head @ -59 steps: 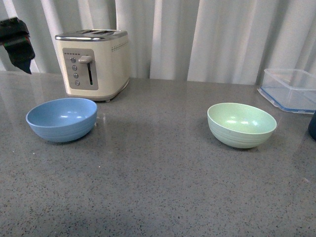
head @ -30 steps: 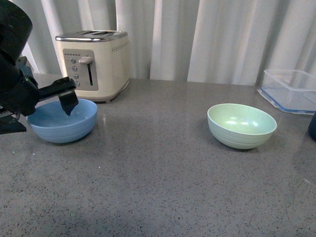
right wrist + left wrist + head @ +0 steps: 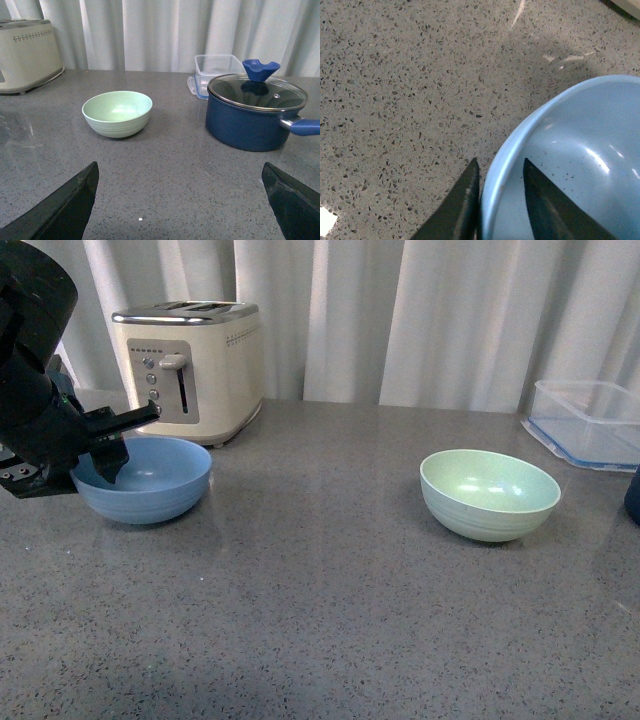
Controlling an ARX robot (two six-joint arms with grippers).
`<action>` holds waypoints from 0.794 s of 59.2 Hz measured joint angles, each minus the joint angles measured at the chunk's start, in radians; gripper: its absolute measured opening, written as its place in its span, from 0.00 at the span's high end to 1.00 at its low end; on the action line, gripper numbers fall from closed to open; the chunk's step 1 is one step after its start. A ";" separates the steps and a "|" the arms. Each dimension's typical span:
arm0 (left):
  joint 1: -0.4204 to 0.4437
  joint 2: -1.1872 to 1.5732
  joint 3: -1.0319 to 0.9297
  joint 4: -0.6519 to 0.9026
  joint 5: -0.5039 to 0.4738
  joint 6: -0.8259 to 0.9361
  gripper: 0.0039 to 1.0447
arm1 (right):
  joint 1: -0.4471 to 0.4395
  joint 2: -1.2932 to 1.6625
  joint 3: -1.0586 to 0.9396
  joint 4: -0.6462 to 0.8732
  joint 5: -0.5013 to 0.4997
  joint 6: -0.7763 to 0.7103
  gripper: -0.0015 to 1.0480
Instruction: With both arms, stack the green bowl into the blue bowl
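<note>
The blue bowl (image 3: 150,485) sits on the grey counter at the left, in front of the toaster. My left gripper (image 3: 98,468) is shut on its left rim. In the left wrist view the rim of the blue bowl (image 3: 580,150) runs between the two dark fingers of the left gripper (image 3: 500,162), one inside and one outside. The green bowl (image 3: 490,495) stands upright and empty at the right, untouched. My right gripper (image 3: 180,170) is open wide, low over the counter, with the green bowl (image 3: 117,114) well ahead of it. The right arm does not show in the front view.
A cream toaster (image 3: 190,365) stands behind the blue bowl. A clear rectangular container (image 3: 590,420) is at the far right back. A dark blue lidded pot (image 3: 255,117) stands to the right of the green bowl. White curtains hang behind the counter.
My left arm came down from the upper left onto the blue bowl's left rim and shut on it. The blue bowl has shifted a little to the right.
</note>
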 joint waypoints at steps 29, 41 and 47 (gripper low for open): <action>-0.165 -0.020 0.077 0.000 0.056 -0.012 0.96 | 0.000 0.000 0.000 0.000 0.000 0.000 0.10; -0.252 0.035 0.146 -0.003 0.060 -0.018 0.96 | 0.000 0.000 0.000 0.000 0.000 0.000 0.10; -0.271 0.068 0.169 -0.012 0.056 -0.022 0.96 | 0.000 0.000 0.000 0.000 0.000 0.000 0.10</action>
